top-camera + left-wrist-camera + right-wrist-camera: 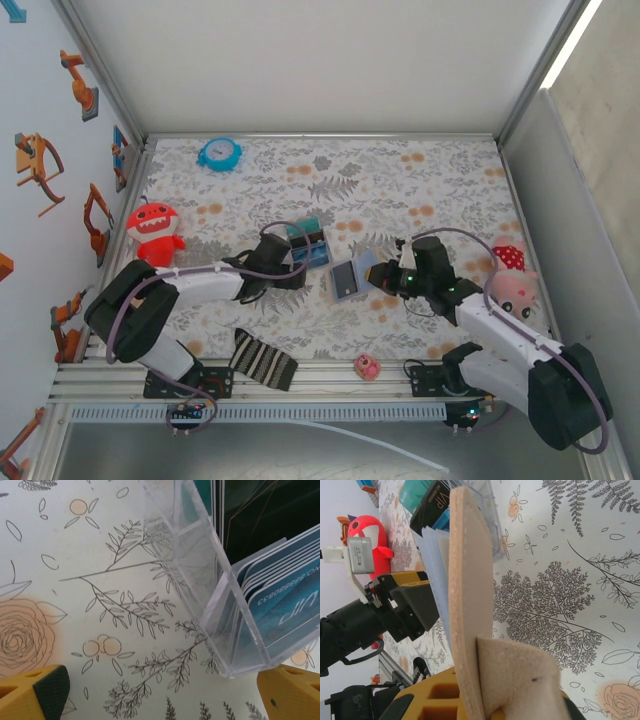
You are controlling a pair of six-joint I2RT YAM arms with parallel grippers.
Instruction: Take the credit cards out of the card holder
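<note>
Card holder (347, 278) is held just nearer than the middle of the floral tabletop (400, 190). It is opened out, so its pale blue inside is shown to the top camera. Its tan flap, at the 3 o'clock side, is clamped between the closed right fingers (392, 277). In the right wrist view the tan outside is seen at a slant. Whether the holder touches the tabletop cannot be told.

At the near edge, a striped cloth (262, 360) is laid at 7 o'clock and a small pink toy (367, 367) at 6 o'clock.

At 9 o'clock of the holder, the left fingers (35, 692) are spread wide, with nothing between them. Just beyond them, at 11 o'clock of the holder, a clear stand (310, 243) is set, packed with blue cards (285, 595).

A pink plush (512, 285) is placed at the tabletop's 3 o'clock edge and a red plush (153, 230) at 9 o'clock. Farthest off, at 11 o'clock, a blue alarm clock (219, 153) is found.
</note>
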